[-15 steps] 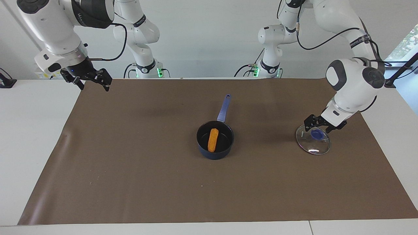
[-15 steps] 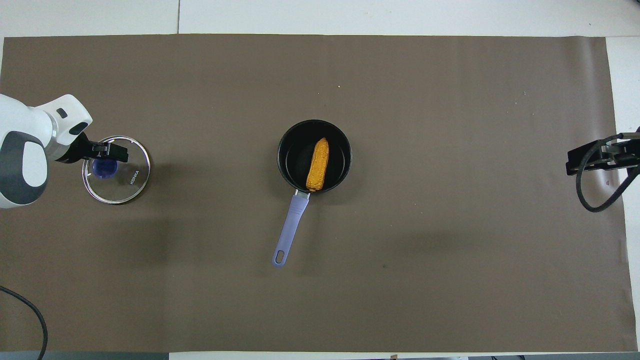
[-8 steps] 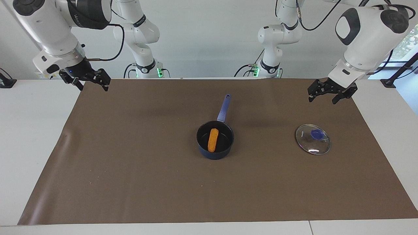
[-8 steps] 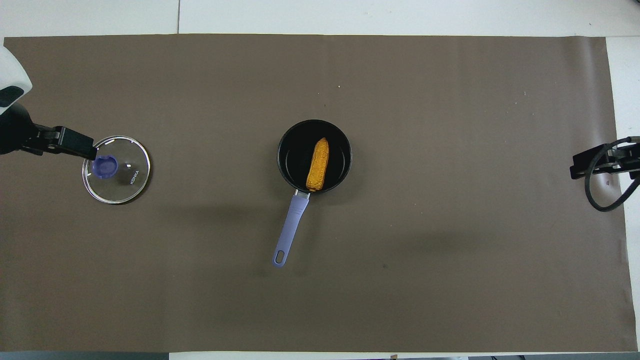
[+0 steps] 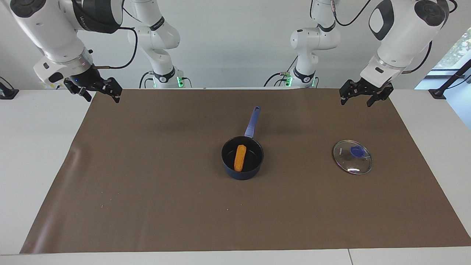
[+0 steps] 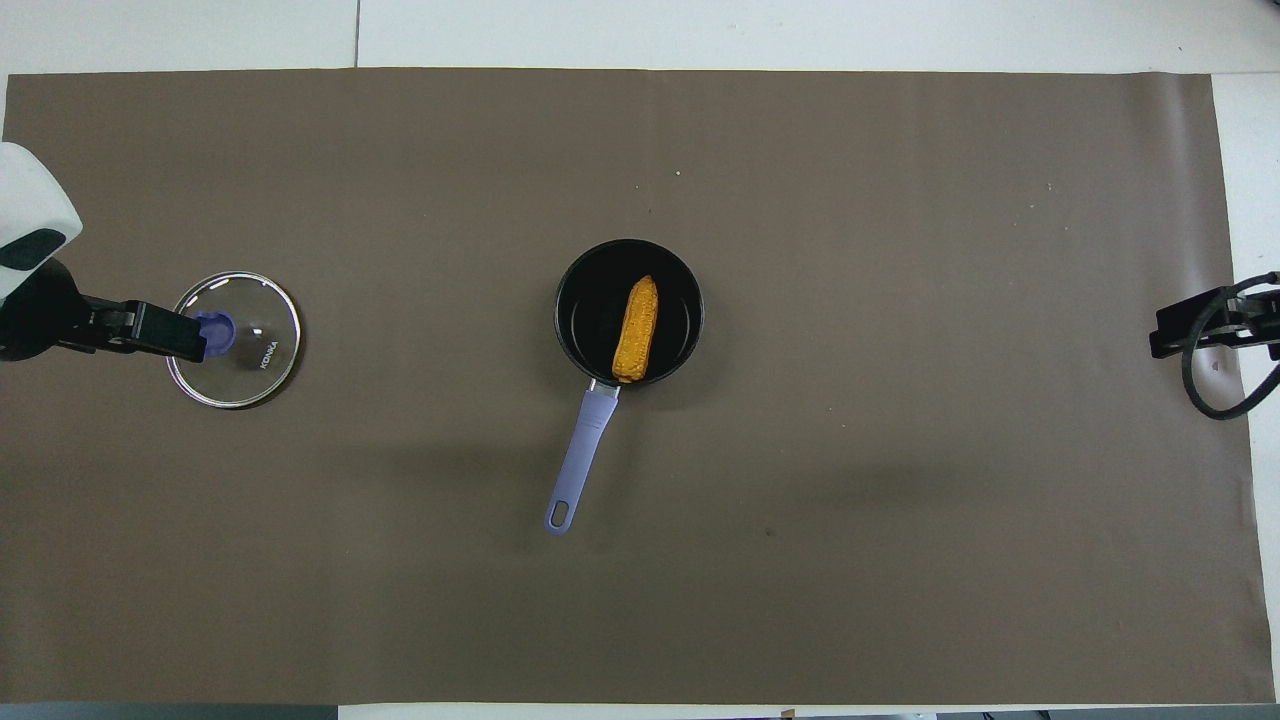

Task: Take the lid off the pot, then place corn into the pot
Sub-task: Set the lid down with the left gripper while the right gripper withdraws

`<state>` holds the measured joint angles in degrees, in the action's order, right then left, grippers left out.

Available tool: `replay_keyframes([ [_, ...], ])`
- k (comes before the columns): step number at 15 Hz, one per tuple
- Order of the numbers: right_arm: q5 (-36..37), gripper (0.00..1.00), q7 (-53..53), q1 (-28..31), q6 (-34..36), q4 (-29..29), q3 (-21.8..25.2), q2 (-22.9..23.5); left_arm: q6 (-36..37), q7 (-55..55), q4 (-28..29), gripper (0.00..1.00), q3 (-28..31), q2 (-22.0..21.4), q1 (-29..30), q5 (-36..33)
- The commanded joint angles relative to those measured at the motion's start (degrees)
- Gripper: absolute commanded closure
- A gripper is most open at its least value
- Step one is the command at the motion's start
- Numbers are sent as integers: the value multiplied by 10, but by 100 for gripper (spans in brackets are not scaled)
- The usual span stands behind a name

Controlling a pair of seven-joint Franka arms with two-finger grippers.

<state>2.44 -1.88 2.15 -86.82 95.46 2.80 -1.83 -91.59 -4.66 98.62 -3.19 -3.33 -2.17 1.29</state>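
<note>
Here you have a bumpy orange corn (image 5: 240, 158) lying oblong in the dark, round pot (image 5: 242, 172), whose straight lilac handle points toward the robots. The clear glass lid (image 5: 352, 157), metal-rimmed with a blue knob, lies flat on the matte brown sheet (image 5: 147, 184) toward the left arm's end of the white desk (image 5: 33, 147), well apart from the pot. Your left claw (image 5: 360, 96) and right claw (image 5: 96, 91) hang raised over the sheet's short ends, both with fingers apart, before a plain white wall.

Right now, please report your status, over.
Left gripper and right gripper raised, jaws open, empty. Corn in pot; lid on mat. Nothing in the way.
</note>
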Motion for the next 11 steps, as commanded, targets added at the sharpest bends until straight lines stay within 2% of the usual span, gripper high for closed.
replay_keyframes([
  [1,-13,0,-16,7,-8,7,-1,-6,5,11,-8,0,7,1,-13,-8],
  [11,-12,0,-13,0,-5,9,-3,-12,-2,10,-4,0,7,-4,-4,-8],
])
